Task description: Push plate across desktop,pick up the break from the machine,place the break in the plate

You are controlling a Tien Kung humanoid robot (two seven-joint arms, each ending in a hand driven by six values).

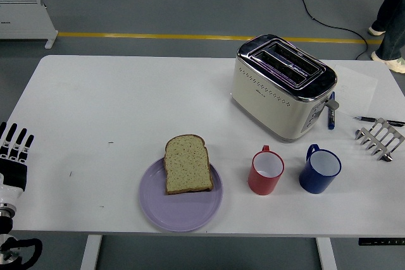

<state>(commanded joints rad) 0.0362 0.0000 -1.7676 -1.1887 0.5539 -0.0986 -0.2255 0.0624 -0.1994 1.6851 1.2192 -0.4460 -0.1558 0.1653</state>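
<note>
I've got the left hand [14,156] at the table's [101,99] 8 o'clock edge, fingers straight and spread, holding nothing, well apart from everything else. Right hand isn't in my view.

Bread slice [187,164] lies flat on the lilac plate [183,210], sitting toward the plate's 12 o'clock side w/ its crust top hanging a bit over the rim. Plate is near the table's 6 o'clock edge, approx centre.

Toaster [283,86], cream w/ chrome top, stands at 1 o'clock from the plate, both slots look vacant from here. Red mug [266,171] is just at 3 o'clock of the plate, not touching; blue mug [319,169] beside it, further toward 3. Blue pen [331,113] lies against the toaster's 3 o'clock end. Metal toast rack [380,138] and a black pen [378,120] at the table's 3 o'clock edge.

A person's legs [392,17] at 2 o'clock, off the table.
</note>
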